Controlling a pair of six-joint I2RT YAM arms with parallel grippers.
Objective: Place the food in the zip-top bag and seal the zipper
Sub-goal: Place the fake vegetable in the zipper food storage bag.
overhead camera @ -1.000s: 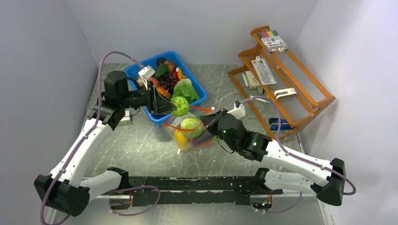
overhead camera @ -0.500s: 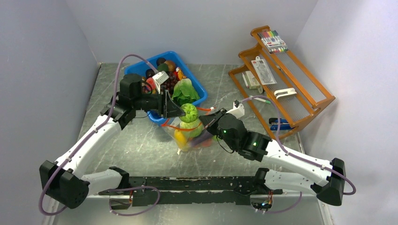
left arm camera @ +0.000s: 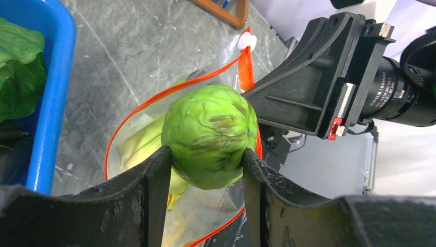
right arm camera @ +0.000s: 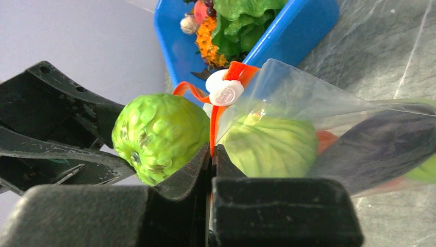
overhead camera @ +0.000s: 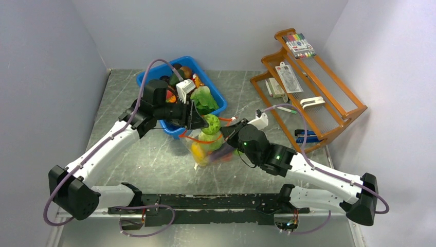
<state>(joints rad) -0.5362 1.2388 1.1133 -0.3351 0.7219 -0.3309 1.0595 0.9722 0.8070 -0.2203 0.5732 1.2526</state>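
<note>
A green cabbage ball (left arm camera: 208,134) is clamped in the left gripper (left arm camera: 205,154), whose fingers are spread only to the ball's width. The ball is held just above the open mouth of the bag (right arm camera: 308,92), ringed by the red-orange zipper (left arm camera: 154,100). The right gripper (right arm camera: 211,154) is pinched tight on the zipper beside its white slider (right arm camera: 224,93). A second green ball (right arm camera: 272,144) and a purple eggplant (right arm camera: 375,144) are seen inside the bag, just beside the blue tub (right arm camera: 288,41).
</note>
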